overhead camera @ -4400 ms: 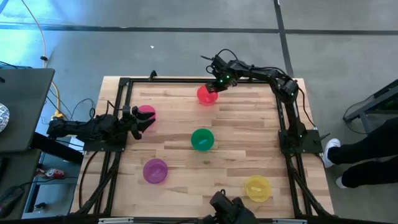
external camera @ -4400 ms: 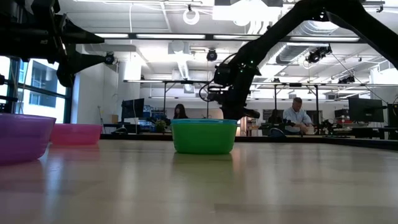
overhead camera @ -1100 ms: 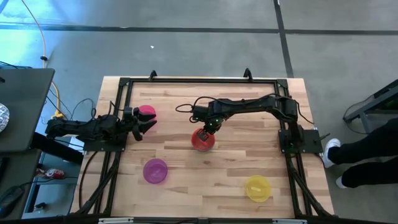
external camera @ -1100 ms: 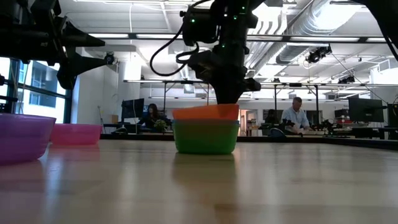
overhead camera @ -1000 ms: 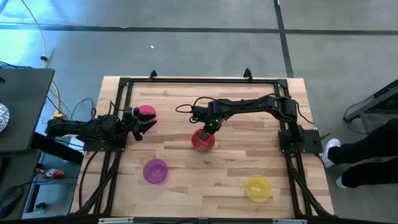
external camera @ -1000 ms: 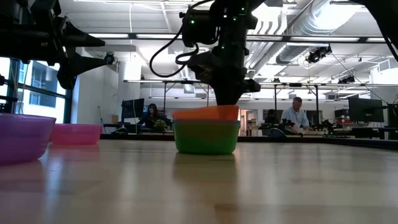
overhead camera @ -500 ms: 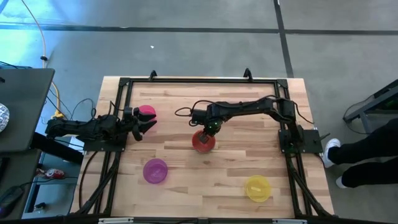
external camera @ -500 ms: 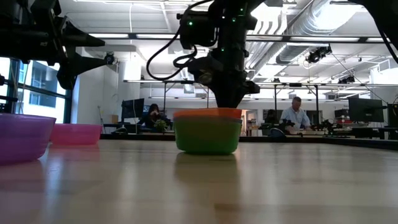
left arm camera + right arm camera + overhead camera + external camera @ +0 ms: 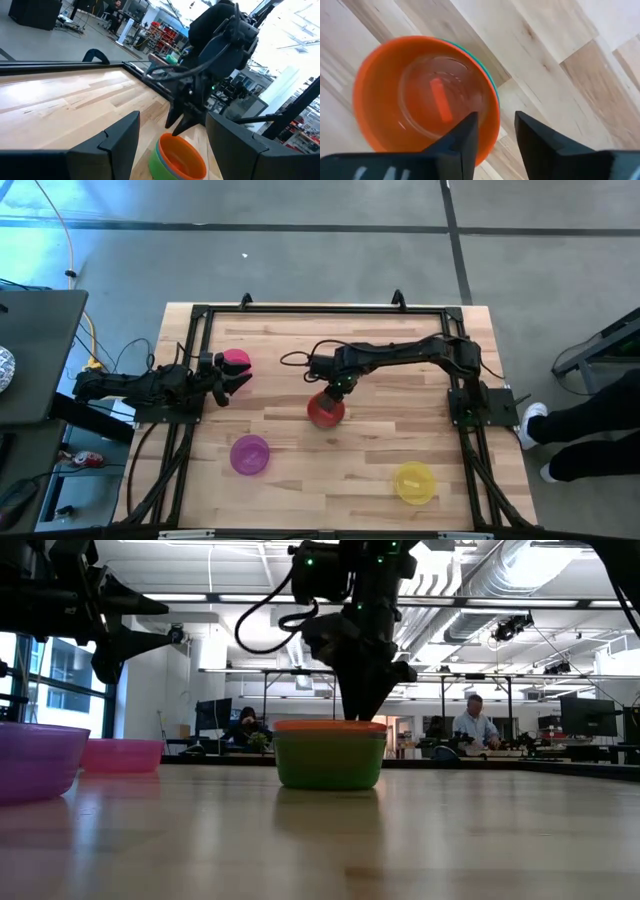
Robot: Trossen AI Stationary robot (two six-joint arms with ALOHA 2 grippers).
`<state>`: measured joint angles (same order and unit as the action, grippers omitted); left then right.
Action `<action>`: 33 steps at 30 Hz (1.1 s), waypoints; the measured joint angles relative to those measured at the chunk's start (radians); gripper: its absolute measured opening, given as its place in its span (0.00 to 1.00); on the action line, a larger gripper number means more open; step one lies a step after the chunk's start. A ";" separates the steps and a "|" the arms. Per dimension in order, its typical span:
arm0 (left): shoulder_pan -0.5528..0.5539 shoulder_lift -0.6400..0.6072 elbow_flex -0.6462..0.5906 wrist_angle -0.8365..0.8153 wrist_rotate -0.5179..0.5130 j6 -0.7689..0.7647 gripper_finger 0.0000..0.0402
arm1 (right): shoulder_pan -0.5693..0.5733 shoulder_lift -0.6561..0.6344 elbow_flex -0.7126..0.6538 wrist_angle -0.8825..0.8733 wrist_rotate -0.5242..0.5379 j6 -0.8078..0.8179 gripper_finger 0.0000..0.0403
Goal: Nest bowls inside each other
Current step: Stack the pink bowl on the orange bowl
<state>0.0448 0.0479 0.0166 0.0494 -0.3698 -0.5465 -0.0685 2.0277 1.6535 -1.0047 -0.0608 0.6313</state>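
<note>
You can see that since a moment ago the right tool (image 9: 336,390) has let go: its fingers now stand apart straddling the rim of the red bowl (image 9: 325,409), which has dropped fully into the green bowl (image 9: 329,760) at the centre of the desk (image 9: 380,450), only its orange-red rim showing above the green one. Earlier that red bowl sat alone near the desk's 12 o'clock edge. Your right arm reaches in from the 3 o'clock side, elbow bent, its wrist pointing down over the nested pair. Your left tool (image 9: 228,380) hangs at the 9 o'clock side, fingers apart and holding nothing, just beside the pink bowl (image 9: 236,360), unchanged. The purple bowl (image 9: 249,455) lies toward 7 o'clock and the yellow bowl (image 9: 414,482) toward 5 o'clock.
</note>
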 joint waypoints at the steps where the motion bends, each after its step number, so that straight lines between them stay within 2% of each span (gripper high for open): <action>1: 0.000 0.000 0.000 0.000 0.000 0.000 0.54 | 0.000 -0.007 0.000 0.000 0.000 0.000 0.31; 6: 0.000 0.001 0.000 0.000 -0.011 0.037 0.54 | 0.000 -0.058 0.000 0.001 0.005 -0.004 0.31; 9: 0.001 0.027 0.008 -0.024 -0.066 0.069 0.54 | 0.000 -0.106 0.000 0.012 0.021 -0.010 0.31; 11: 0.002 0.058 0.037 -0.099 -0.123 0.074 0.54 | 0.000 -0.141 0.000 0.017 0.036 -0.019 0.31; 16: 0.003 0.126 0.122 -0.445 -0.208 -0.037 0.54 | 0.000 -0.242 0.000 0.048 0.084 -0.063 0.31; 20: 0.021 0.177 0.148 -0.472 -0.224 -0.049 0.54 | 0.000 -0.321 0.000 0.100 0.109 -0.115 0.31; 26: 0.106 0.226 0.216 -0.594 -0.251 -0.047 0.54 | 0.000 -0.422 0.000 0.151 0.121 -0.191 0.31; 33: 0.272 0.287 0.293 -0.615 -0.226 -0.054 0.54 | 0.000 -0.506 0.000 0.156 0.117 -0.232 0.31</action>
<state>0.3166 0.3347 0.3098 -0.5652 -0.5958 -0.6007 -0.0689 1.5217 1.6535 -0.8485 0.0566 0.3992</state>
